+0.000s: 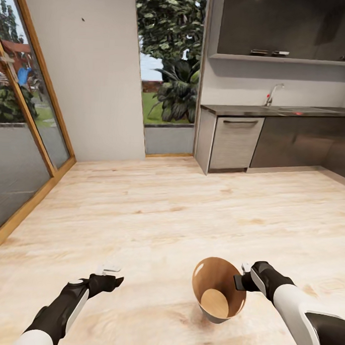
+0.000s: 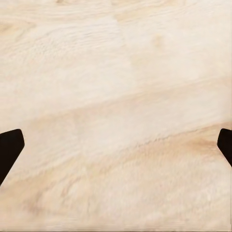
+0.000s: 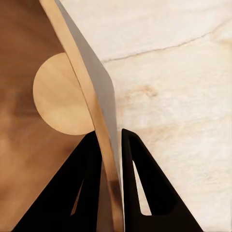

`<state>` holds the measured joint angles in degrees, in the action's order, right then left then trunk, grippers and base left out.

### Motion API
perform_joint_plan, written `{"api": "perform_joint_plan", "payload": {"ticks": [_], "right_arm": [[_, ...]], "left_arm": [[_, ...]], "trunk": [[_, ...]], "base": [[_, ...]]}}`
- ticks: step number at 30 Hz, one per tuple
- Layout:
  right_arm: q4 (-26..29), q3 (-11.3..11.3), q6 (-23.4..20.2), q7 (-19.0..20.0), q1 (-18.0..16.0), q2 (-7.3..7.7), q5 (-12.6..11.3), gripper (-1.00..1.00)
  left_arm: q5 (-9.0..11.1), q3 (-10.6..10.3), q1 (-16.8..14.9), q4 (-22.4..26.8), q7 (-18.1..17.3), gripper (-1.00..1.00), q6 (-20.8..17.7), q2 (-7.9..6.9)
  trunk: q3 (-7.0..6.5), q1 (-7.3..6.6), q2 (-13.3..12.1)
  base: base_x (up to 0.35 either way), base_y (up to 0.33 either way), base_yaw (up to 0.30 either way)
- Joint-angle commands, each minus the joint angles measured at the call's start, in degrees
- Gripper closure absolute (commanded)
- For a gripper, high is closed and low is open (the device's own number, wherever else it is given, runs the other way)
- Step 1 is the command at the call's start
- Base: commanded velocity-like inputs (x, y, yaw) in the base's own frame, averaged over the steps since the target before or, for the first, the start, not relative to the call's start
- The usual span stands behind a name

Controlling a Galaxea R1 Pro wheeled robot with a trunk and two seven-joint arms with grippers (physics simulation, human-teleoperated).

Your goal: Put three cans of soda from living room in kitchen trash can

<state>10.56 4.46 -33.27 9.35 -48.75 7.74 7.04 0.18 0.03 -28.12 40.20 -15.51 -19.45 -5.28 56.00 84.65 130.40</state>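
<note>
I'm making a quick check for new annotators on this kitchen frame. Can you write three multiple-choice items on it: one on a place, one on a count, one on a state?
1. Where does the right gripper grip the trash can?
A. on its rim wall
B. under its base
C. nowhere, it hovers apart

2. How many soda cans lie inside the trash can?
A. three
B. one
C. none that can be seen

3. How is the left gripper?
A. shut on a can
B. open, holding nothing
C. shut on the trash can

Answers:
1 A, since the right wrist view shows one finger inside the wall and the other outside.
2 C, since the round bottom shows bare in the head view.
3 B, since its fingertips stand far apart over the wood floor.
</note>
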Motion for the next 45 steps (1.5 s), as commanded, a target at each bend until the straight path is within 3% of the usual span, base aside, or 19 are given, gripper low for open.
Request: {"api": "perform_joint_plan", "payload": {"ticks": [1, 16, 19, 25, 30, 35, 45], "right_arm": [[0.1, 0.5, 0.0, 0.2, 0.0, -0.01, -0.6, 1.0], [0.2, 0.5, 0.0, 0.2, 0.0, -0.01, -0.7, 1.0], [-0.1, 0.5, 3.1, 0.3, 0.0, -0.05, -0.7, 1.0], [-0.3, 0.5, 4.2, 0.3, 0.0, -0.04, -0.7, 1.0], [-0.3, 0.5, 4.5, 0.3, 0.0, -0.05, -0.7, 1.0], [-0.4, 0.5, 4.5, 0.3, 0.0, -0.14, -0.7, 1.0], [-0.5, 0.4, 4.5, 0.3, 0.0, -0.33, -0.7, 1.0]], "left_arm": [[0.0, 0.0, 0.0, 0.0, 0.0, -1.0, 0.0, 0.0], [0.2, 0.2, 0.0, 0.0, -0.4, -1.0, -0.3, -0.11], [0.2, 0.2, 0.0, 0.0, -0.4, -1.0, -0.3, -0.16], [0.2, 0.3, 0.0, 0.0, -0.3, -1.0, -0.4, -0.22], [2.7, 0.3, 0.0, -0.1, -0.3, -1.0, -0.4, -0.25], [3.9, 0.3, 0.0, -0.1, -0.4, -1.0, -0.4, -0.26], [4.4, 0.2, 0.0, 0.0, -0.4, -1.0, -0.3, -0.26]], "trunk": [[0.0, -0.01, 0.0], [0.01, -0.01, 0.0], [0.01, -0.01, 0.0], [0.01, -0.01, 0.0], [0.01, -0.01, 0.0], [0.06, -0.01, 0.0], [0.58, -0.01, 0.0]], "base": [[-0.087, -0.033, 0.03], [-0.014, -0.267, 0.005], [0.0, -0.319, 0.0], [0.0, -0.251, 0.0], [0.0, 0.105, 0.0], [0.0, 0.259, 0.024], [-0.005, 0.299, 0.161]]}}
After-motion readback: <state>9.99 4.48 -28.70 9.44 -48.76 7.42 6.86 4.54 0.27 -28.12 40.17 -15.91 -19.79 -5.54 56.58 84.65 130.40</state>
